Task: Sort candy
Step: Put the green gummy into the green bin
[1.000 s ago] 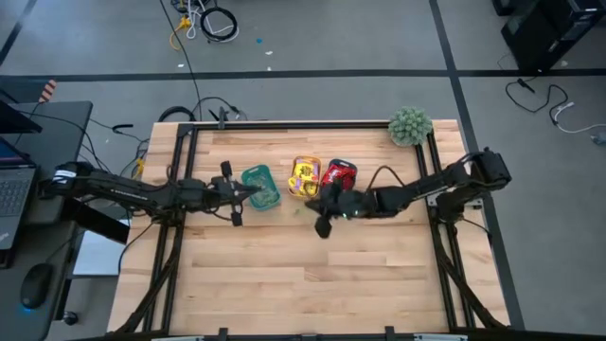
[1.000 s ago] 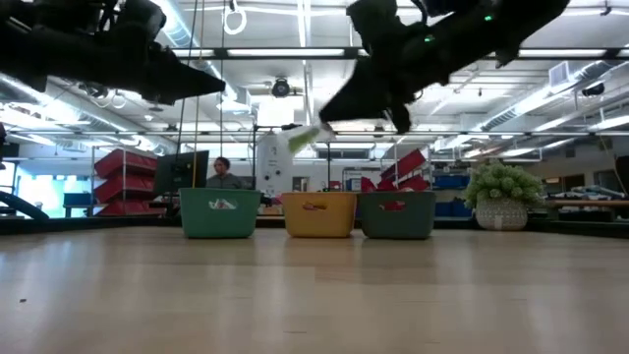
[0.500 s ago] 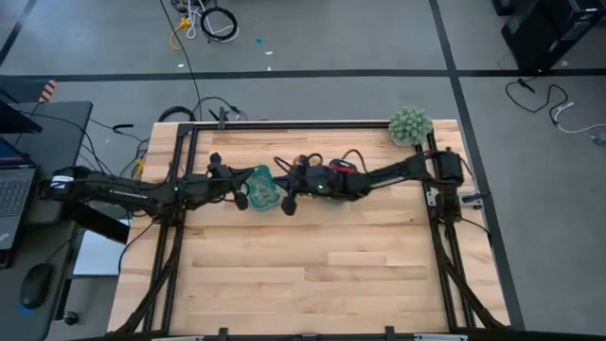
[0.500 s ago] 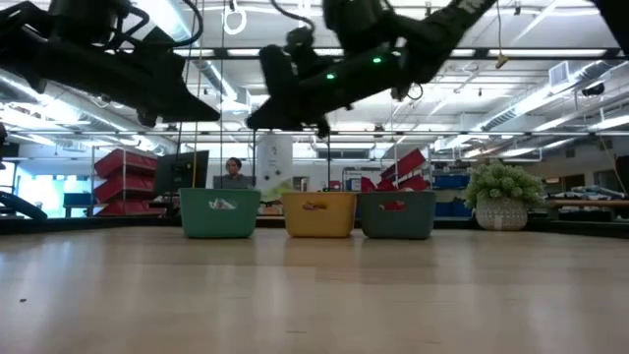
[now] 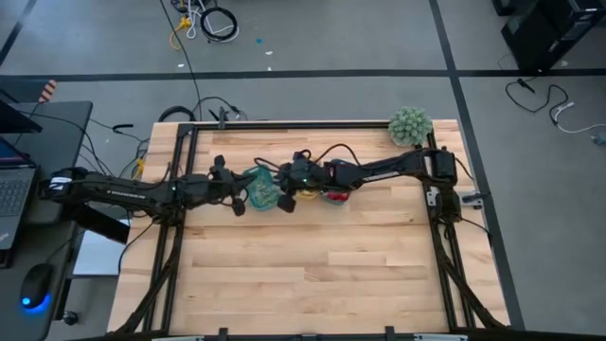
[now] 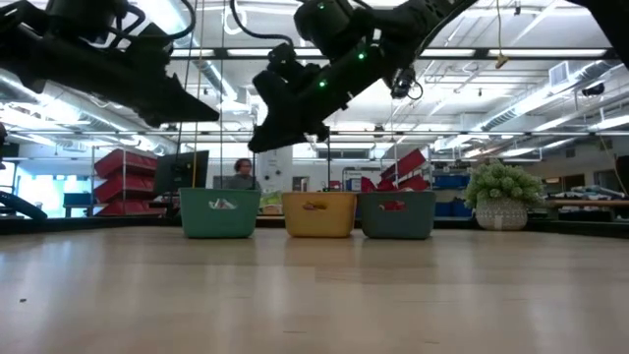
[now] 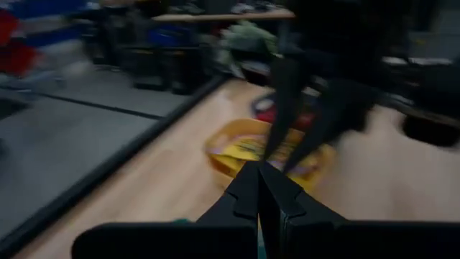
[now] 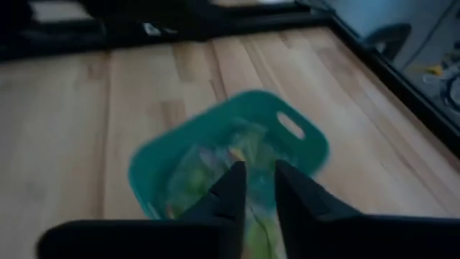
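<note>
Three small trays stand in a row at the table's far middle: a teal tray (image 5: 260,188) (image 6: 220,213) holding pale green candy (image 8: 208,173), a yellow tray (image 6: 318,214) (image 7: 244,155) with yellow packets, and a darker tray (image 6: 396,214) with red packets (image 5: 337,195). My right gripper (image 8: 255,180) (image 5: 284,197) hangs over the teal tray, tilted down, its fingers a narrow gap apart. A pale green strip (image 8: 260,226) shows in that gap. My left gripper (image 7: 259,171) (image 5: 237,197) hovers shut and empty just left of the teal tray. My right gripper has a pale green strip (image 8: 260,226) showing between its fingers, seen from behind. I cannot tell whether the fingers touch it or whether it lies in the tray below.
A fuzzy green ball plant (image 5: 410,125) (image 6: 502,192) stands at the far right corner. The right arm (image 5: 379,175) stretches over the yellow and darker trays. The near half of the wooden table (image 5: 312,275) carries nothing. A black frame rail (image 5: 303,124) runs along the far edge.
My right gripper has swung toward the table's left edge, from in front of the yellow and red-filled trays to above the teal tray, and has rolled. The pale green piece that hung from its fingers a second ago no longer hangs below them in the low view.
</note>
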